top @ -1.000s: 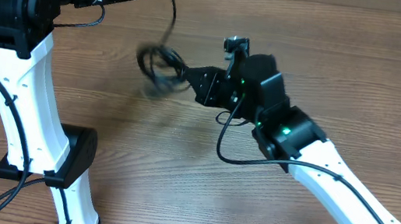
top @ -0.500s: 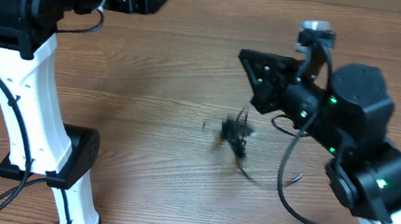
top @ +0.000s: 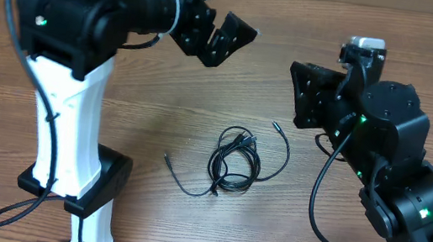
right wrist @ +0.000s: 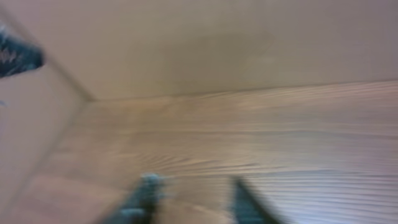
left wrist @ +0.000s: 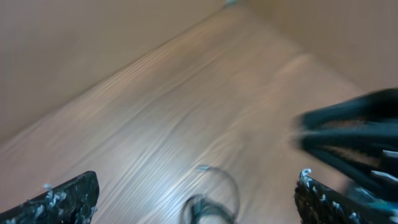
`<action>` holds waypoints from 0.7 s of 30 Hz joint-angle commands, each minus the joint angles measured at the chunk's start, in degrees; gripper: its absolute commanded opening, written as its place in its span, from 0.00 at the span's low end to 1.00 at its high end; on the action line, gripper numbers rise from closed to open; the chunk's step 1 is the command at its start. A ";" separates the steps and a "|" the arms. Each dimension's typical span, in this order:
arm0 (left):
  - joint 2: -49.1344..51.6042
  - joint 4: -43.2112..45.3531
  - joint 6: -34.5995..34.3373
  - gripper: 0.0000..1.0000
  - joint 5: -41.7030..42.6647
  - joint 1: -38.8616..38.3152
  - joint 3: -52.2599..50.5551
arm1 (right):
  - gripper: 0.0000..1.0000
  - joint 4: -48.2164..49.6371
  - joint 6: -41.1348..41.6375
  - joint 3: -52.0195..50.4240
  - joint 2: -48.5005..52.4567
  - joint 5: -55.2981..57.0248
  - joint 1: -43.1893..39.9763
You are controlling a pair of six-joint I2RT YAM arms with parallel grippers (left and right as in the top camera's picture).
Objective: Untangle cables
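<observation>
Cables (top: 236, 162): loose on table (top: 159, 104), below and between both grippers, touching neither. Left gripper (top: 221, 38): raised, spread wide, empty. Bundle: small coil of overlapping loops, one plug tail out toward left gripper's side, another curving up toward right gripper (top: 305, 95). Right gripper: raised, partly spread, nothing between fingers; wrist view blurred. Step, by judgement: between grasps, tangle not cleared. Next: descend, pinch one free tail, pin coil with other hand.
</observation>
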 commanded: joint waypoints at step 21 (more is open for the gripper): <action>-8.96 33.11 -4.07 0.90 -29.99 -1.44 -8.76 | 0.91 -10.86 -2.86 18.03 -2.95 11.80 -0.13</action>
